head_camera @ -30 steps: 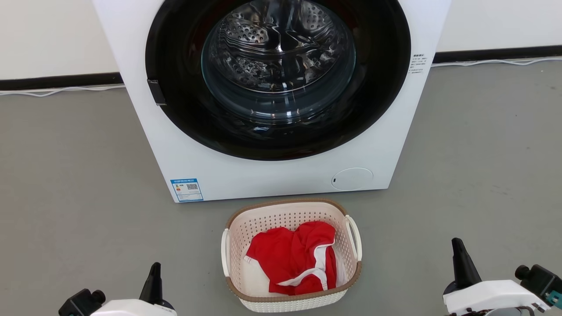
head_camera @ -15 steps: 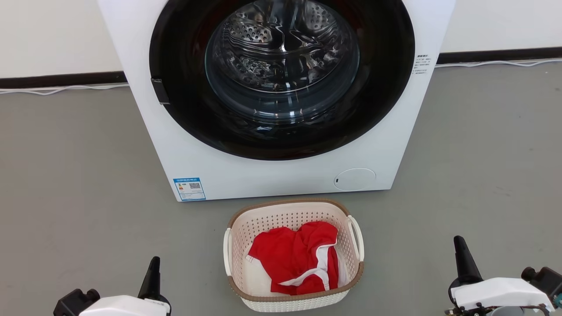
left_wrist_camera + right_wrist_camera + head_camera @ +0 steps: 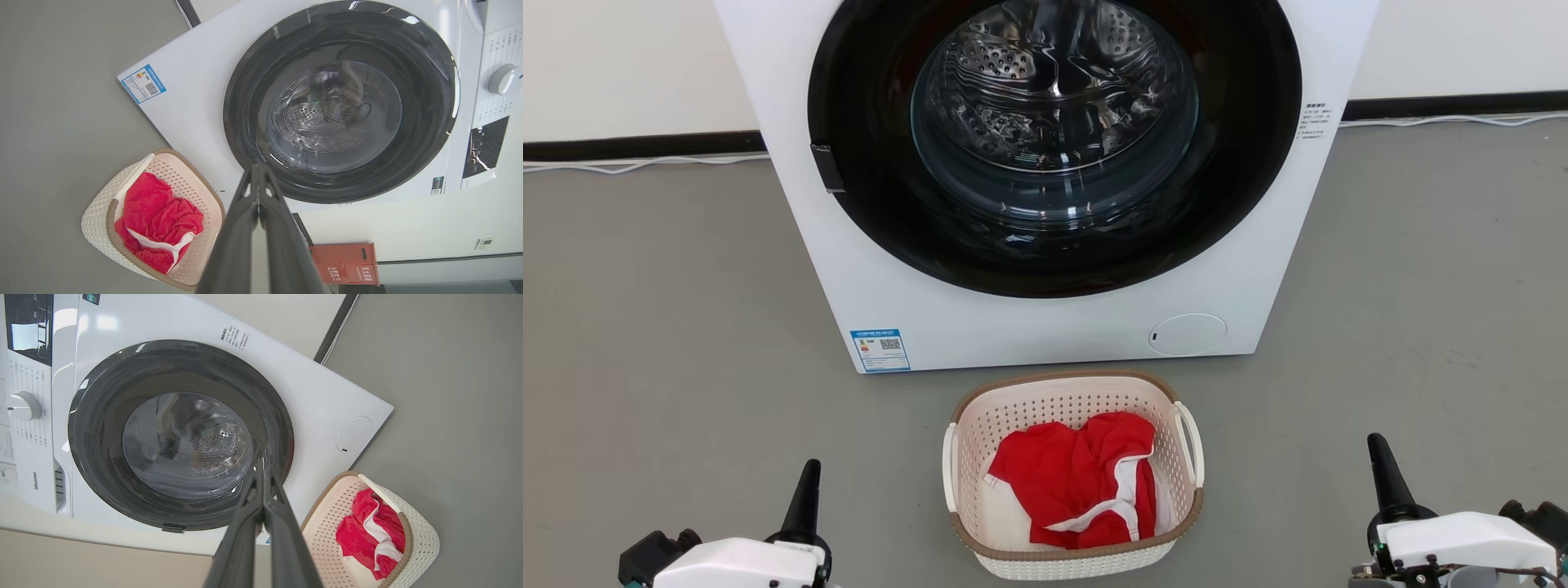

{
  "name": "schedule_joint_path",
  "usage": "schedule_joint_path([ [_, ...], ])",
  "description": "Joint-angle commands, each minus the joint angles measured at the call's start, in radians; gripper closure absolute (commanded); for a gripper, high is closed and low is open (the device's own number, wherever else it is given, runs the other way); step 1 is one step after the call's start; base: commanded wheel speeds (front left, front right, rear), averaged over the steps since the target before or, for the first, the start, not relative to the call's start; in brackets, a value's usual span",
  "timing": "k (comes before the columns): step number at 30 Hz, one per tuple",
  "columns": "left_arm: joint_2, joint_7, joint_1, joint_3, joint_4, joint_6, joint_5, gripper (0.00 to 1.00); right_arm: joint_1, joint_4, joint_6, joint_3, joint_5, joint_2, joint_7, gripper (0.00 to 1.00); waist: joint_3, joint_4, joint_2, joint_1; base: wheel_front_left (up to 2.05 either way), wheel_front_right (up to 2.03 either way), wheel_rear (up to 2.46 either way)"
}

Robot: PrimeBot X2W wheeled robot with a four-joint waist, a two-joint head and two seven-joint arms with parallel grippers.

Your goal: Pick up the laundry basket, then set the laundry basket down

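The basket (image 3: 1054, 407) sits before the washer (image 3: 1029, 327), handles left and right for you. Your left claw (image 3: 806, 490) and right claw (image 3: 1382, 469) flank it, closed, empty.

The left gripper (image 3: 258, 175), fingers pressed together, stands at bottom centre, with a cream perforated plastic laundry basket (image 3: 96, 212) holding crumpled red cloth (image 3: 159, 216) at lower left.

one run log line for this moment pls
phase: pre-pickup | basket: on floor before washer, red cloth inside | left gripper: shut, empty, apart from basket | right gripper: shut, empty, apart from basket
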Motion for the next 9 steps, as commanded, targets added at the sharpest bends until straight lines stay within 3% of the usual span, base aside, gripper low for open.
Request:
schedule_joint_path([
  [1, 0.011, 0.010, -0.050, 0.024, -0.032, -0.013, -0.031, 1.00, -0.049, -0.035, 0.005, 0.015, 0.036, -0.011, 0.011, 1.00, 0.000, 0.001, 0.0000, -0.0001, 0.00, 0.00, 0.00],
  [9, 0.013, 0.033, -0.056, 0.032, -0.045, -0.023, -0.114, 1.00, -0.051, -0.047, 0.006, 0.013, 0.137, -0.012, 0.034, 1.00, 0.000, 0.006, 0.0000, -0.0001, 0.00, 0.00, 0.00],
])
